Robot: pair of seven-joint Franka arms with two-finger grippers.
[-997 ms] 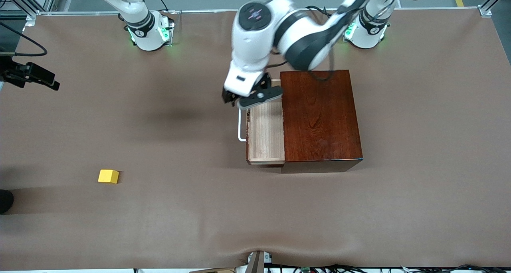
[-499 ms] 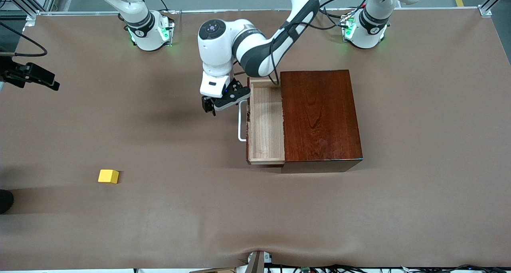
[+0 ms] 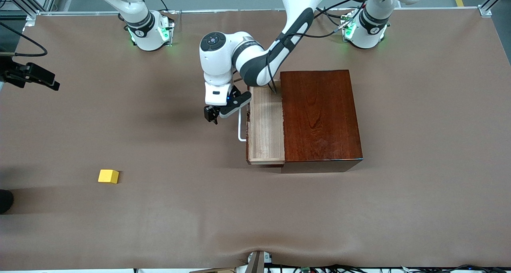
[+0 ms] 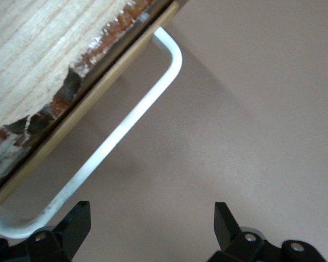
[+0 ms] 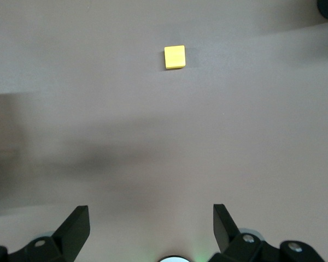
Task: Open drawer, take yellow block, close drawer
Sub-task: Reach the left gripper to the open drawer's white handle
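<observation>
The drawer (image 3: 266,125) stands pulled partway out of the box (image 3: 320,117), its pale tray open to the sky and, as far as shows, with nothing in it; it opens toward the right arm's end of the tabletop (image 3: 159,225), and its white handle (image 3: 240,126) runs along the drawer front, so its long axis lies from the robots' bases toward the front camera. The left tool (image 3: 217,114) hangs just beside the handle, at the end of it farther from the front camera, low over the tabletop; the left wrist view shows its fingers (image 4: 76,218) apart with nothing between them and the handle (image 4: 126,131) off to one side of the gap, which I read as a hand that is free of the bar, the opening step done. The block (image 3: 108,176) sits flat on the tabletop well apart from the drawer, toward the right arm's end and nearer the front camera than the box, so it is already outside the tray. The right tool (image 5: 153,240) hangs high over the tabletop with the block (image 5: 174,57) in view below, fingers spread wide and empty; that arm seems to wait.
</observation>
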